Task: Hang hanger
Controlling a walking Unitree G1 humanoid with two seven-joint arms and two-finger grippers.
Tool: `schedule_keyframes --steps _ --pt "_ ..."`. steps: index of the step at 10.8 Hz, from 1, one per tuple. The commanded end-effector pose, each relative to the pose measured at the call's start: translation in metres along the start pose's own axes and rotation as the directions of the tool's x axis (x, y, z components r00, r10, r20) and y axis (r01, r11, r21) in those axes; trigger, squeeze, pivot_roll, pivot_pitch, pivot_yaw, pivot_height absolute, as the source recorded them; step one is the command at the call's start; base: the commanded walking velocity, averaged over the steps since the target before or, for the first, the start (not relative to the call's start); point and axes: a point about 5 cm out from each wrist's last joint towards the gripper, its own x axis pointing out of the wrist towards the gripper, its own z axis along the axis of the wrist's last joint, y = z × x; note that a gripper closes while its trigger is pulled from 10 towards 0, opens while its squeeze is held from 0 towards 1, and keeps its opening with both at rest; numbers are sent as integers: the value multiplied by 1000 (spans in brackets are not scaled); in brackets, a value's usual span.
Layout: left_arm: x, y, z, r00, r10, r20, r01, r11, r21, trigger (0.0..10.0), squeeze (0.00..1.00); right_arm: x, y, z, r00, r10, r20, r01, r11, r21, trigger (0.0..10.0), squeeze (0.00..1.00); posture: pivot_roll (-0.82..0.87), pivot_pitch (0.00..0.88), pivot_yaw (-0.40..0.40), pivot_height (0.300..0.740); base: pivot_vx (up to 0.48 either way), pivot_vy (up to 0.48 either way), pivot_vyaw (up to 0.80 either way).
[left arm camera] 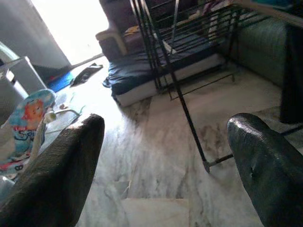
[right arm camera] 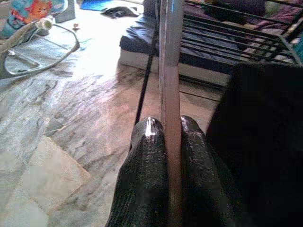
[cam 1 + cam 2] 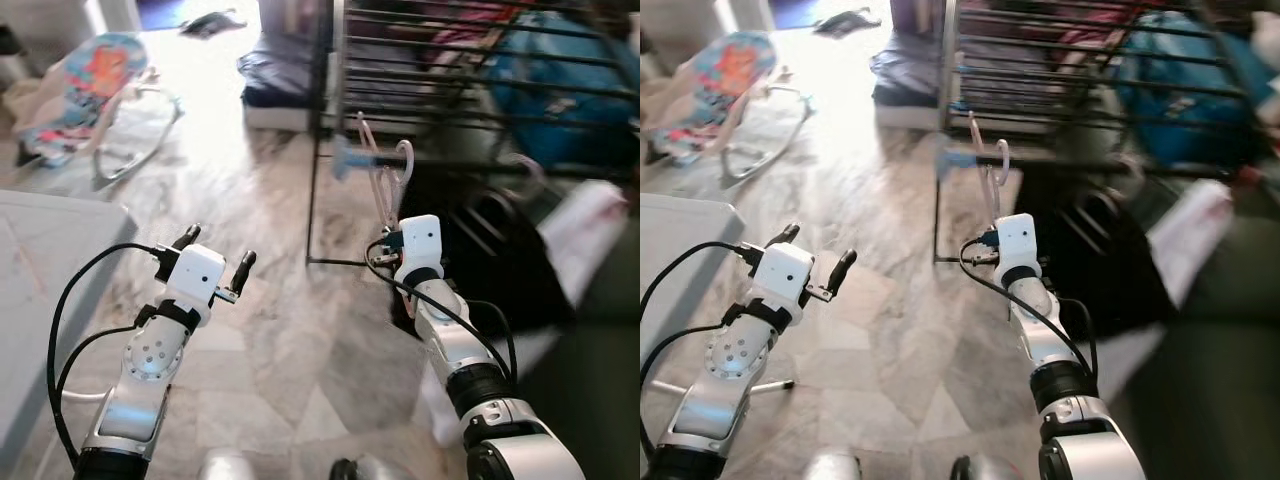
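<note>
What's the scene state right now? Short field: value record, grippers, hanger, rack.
right gripper: shut on the pink hanger, held upright in front of the rack
left gripper: open, holding nothing, raised over the marble floor
pink hanger: hook end up near the rack's lower bars, not yet on a bar
drying rack: black metal, ahead on the robot's right, clothes on it
other: baby bouncer far left; mattress behind the rack

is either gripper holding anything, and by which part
The right gripper pinches the pink hanger by a thin straight bar; the left gripper is open and empty.
</note>
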Motion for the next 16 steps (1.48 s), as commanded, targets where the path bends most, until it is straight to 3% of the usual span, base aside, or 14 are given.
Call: schedule_keyframes --steps 1,3,11,14,16 --pt "1 0 0 1000 -9 1 9 1000 -12 10000 0 2 1 8 999 8 30 -8 1000 -12 10000 0 28 67 -57 740 364 315 0" --pt "1 -1 0 1000 -11 4 11 1000 -8 10000 0 2 3 8 999 11 31 -10 1000 -14 10000 0 28 67 -56 740 364 311 0" --pt "1 -7 1 999 -35 11 35 999 -11 10000 0 -2 6 6 998 -54 38 55 998 -26 10000 0 30 73 -57 740 0 0 0" --pt "0 -10 1 999 -49 13 49 999 -18 10000 0 4 2 -1 994 -97 -56 99 995 31 10000 0 33 73 -59 740 0 0 0" --pt "1 -12 2 998 -59 14 60 998 -21 10000 0 14 -7 2 977 -180 -116 187 981 53 10000 0 34 73 -59 740 0 0 0"
